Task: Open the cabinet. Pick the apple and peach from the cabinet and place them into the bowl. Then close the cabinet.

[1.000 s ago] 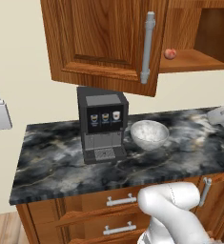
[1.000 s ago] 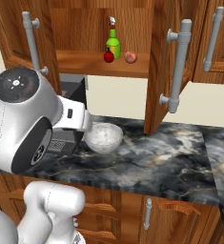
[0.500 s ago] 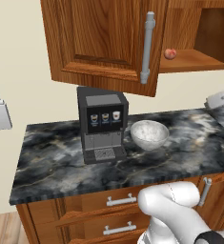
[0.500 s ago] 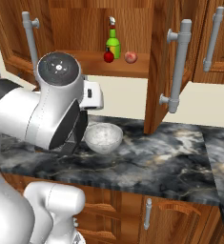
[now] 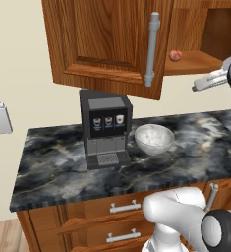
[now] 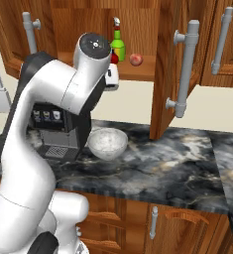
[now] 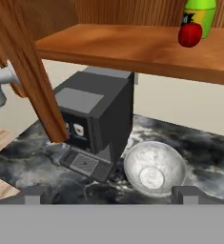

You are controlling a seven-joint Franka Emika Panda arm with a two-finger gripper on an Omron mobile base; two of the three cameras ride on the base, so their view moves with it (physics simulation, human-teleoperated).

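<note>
Both doors of the cabinet [image 5: 107,39] stand open, the left one [image 7: 18,71] and the right one [image 6: 167,69]. On its shelf, a red apple [image 7: 190,34] stands in front of a green bottle [image 7: 199,12], with the peach [image 6: 135,60] to their right. The peach [image 5: 175,55] also shows past the left door's edge. The white speckled bowl [image 7: 154,169] sits on the counter below, with nothing in it. My gripper [image 7: 108,193] is open and holds nothing. It hangs in the air just below shelf height, left of the fruit, above the bowl [image 5: 154,139].
A black coffee machine [image 5: 105,128] stands left of the bowl on the dark marble counter [image 6: 187,168]. The open doors' long grey handles [image 5: 151,49] [image 6: 187,69] jut out on either side of my arm. Wooden drawers [image 5: 122,216] run below the counter.
My arm has risen from low over the counter up toward the cabinet shelf. The fruit, bowl and doors have not moved.
</note>
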